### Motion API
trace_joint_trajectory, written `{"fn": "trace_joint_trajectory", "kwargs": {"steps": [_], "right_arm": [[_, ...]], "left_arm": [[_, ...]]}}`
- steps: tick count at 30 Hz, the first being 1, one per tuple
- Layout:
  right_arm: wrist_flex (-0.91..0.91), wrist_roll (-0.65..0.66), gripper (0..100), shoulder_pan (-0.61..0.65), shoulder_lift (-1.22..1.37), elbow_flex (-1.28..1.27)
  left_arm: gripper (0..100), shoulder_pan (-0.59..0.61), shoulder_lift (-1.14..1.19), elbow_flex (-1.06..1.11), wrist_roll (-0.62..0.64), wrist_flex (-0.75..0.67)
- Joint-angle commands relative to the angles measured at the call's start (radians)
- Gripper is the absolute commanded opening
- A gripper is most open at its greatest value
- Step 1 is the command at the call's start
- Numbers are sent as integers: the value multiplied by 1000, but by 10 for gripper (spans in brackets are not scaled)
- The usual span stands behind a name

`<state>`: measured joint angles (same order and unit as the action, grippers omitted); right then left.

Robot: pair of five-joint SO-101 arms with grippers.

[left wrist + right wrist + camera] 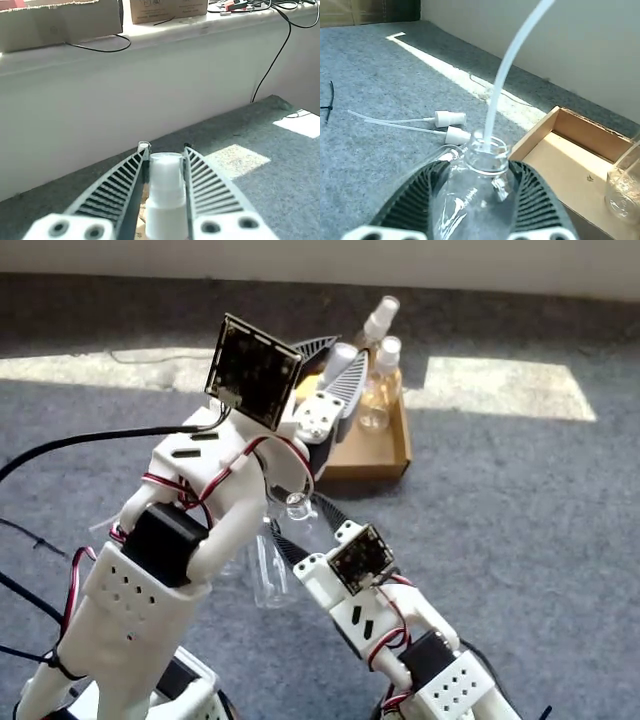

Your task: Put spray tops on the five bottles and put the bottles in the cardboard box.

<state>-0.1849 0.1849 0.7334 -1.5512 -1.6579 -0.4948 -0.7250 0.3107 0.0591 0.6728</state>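
My left gripper [166, 152] is shut on a white spray top [166, 185], held above the near edge of the cardboard box [385, 465]. In the high view that gripper [335, 362] sits over the spray top [341, 358]. The top's thin tube [510, 65] slants down into the open neck of a clear bottle [487, 150]. My right gripper [482, 167] is shut on that bottle, and in the high view this gripper [302, 522] holds the bottle [297, 505] just in front of the box. Two capped bottles [380, 375] stand in the box.
Two loose spray tops [451, 118] with long tubes lie on the grey carpet beside the held bottle. Another clear bottle [267, 575] rests on the carpet near my right arm. A capped bottle [625, 190] stands at the box's [570, 150] far side. Cables trail at the left.
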Motion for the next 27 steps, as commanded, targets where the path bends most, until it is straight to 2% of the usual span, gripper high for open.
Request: {"fn": "trace_joint_trajectory", "kwargs": {"steps": [1, 7, 20, 24, 27], "right_arm": [[21, 12, 5, 4, -8, 8], [19, 12, 5, 4, -8, 8], [21, 12, 5, 2, -8, 10], [24, 2, 5, -67, -8, 16], [24, -89, 5, -151, -8, 18]], "left_arm": [[4, -12, 1, -7, -63, -61], [4, -13, 1, -2, -61, -68], [4, -21, -8, 223, -58, -74], [4, -21, -12, 248, -58, -69], [4, -28, -74, 289, -57, -68]]}}
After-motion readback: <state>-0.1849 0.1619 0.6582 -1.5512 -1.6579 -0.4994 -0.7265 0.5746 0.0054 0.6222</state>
